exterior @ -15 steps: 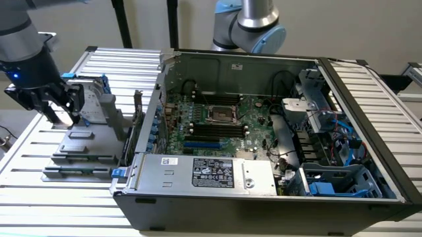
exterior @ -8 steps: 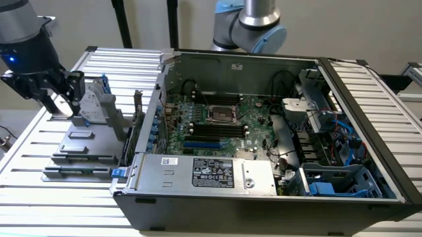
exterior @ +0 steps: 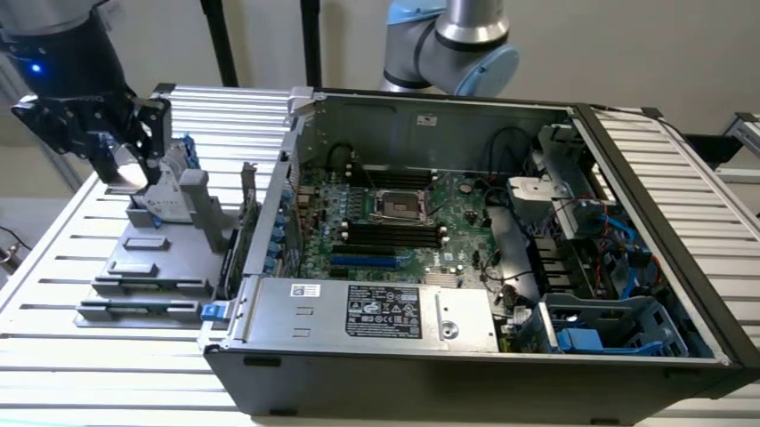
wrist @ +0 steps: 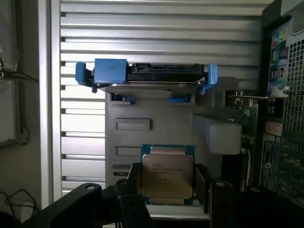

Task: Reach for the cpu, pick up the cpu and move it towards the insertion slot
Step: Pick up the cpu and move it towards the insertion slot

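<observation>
The cpu point(wrist: 167, 173) sits between the two dark fingers point(wrist: 129, 205). They are clenched against two opposite edges of it, so the chip is grasped. In the wrist view its silvery metal top with faint print faces the camera, and a thin green border runs around it.

In the exterior view the gripper point(exterior: 123, 169) hangs above the far end of a grey holder point(exterior: 142, 267), with the pale chip in its tips. The chip looks lifted free of the holder, which lies at 6 o'clock from the gripper. The hard drive point(exterior: 178, 178) in its blue frame stands upright on the holder, just beside the gripper at 3 o'clock. The holder rests on a slatted metal surface point(exterior: 107, 374).

The insertion slot point(exterior: 396, 206) is well apart from the gripper, also at about 3 o'clock in the exterior view. It is on the green motherboard point(exterior: 464, 222), inside the open computer case point(exterior: 665, 205). Its metal frame is shiny and its centre is dark. Long black memory slots point(exterior: 392, 233) lie at 12 o'clock and at 6 o'clock from it. A long blue slot point(exterior: 362, 262) lies further out, between 6 and 7 o'clock. A silver power supply point(exterior: 368, 311) with a label fills the near side of the case.
</observation>
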Tool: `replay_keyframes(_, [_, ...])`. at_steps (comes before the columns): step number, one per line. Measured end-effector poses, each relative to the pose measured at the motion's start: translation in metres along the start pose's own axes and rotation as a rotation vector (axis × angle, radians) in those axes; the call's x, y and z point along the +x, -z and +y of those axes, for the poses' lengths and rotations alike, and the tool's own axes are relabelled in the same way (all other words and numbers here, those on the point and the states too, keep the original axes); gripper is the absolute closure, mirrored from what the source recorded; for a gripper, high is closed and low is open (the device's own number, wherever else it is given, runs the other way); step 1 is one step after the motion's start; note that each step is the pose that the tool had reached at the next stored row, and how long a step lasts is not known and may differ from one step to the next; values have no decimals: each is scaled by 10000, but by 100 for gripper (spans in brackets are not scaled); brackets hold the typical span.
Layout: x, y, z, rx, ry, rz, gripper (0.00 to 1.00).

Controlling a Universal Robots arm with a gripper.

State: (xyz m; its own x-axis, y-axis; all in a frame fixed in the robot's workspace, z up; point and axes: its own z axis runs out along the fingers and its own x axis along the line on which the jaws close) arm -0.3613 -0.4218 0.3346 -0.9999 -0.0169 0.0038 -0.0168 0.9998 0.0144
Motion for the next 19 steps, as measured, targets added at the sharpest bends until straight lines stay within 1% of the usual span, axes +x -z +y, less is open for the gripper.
replay_keyframes(6, [-270, 265, -1, 0, 0, 3, 46])
replay_keyframes(12, [-543, 470, -3, -1, 0, 17, 46])
replay_keyframes(16, [-727, 564, -4, -19, 1, 21, 46])
replay_keyframes(19, [-860, 603, -6, -45, 1, 22, 46])
